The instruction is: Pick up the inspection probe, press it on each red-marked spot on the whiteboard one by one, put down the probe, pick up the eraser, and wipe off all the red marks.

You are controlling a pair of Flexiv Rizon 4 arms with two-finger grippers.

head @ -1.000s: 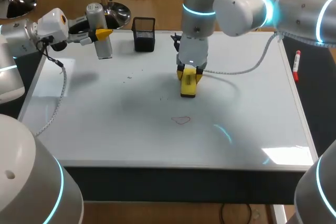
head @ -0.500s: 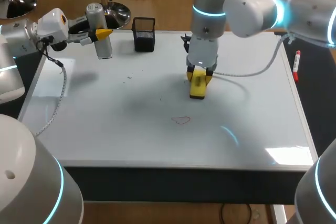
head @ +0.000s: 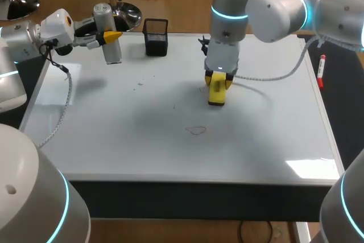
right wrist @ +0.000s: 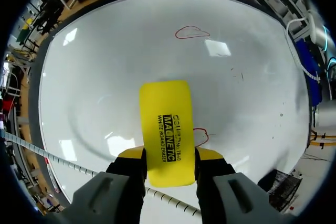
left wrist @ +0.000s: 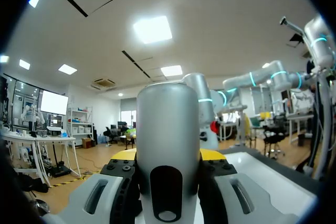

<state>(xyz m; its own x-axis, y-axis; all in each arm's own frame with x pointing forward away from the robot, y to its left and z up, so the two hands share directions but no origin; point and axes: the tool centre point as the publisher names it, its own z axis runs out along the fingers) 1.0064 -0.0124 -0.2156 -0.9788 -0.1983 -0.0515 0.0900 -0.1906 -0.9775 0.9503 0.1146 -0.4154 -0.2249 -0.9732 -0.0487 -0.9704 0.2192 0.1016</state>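
The whiteboard (head: 114,135) covers the table. My right gripper (head: 218,83) is shut on a yellow eraser (head: 216,93) that stands down on the board's far middle. In the right wrist view the eraser (right wrist: 167,132) sits between the yellow-tipped fingers (right wrist: 210,156). A small red mark (right wrist: 201,136) shows right beside it, and a red outline (right wrist: 192,32) lies farther ahead, also visible as a faint mark (head: 197,131) in the head view. My left gripper (head: 108,38) is shut on the grey cylindrical probe (head: 109,41), upright over the far left of the board. The probe (left wrist: 168,140) stands in the lower middle of the left wrist view.
A black mesh holder (head: 156,37) stands at the board's far edge between the two grippers. A red marker (head: 322,70) lies on the dark strip right of the board. My right arm's cable (head: 267,75) trails over the board's far right.
My right gripper has slid the eraser to the right across the board. The left arm and the probe have kept still.
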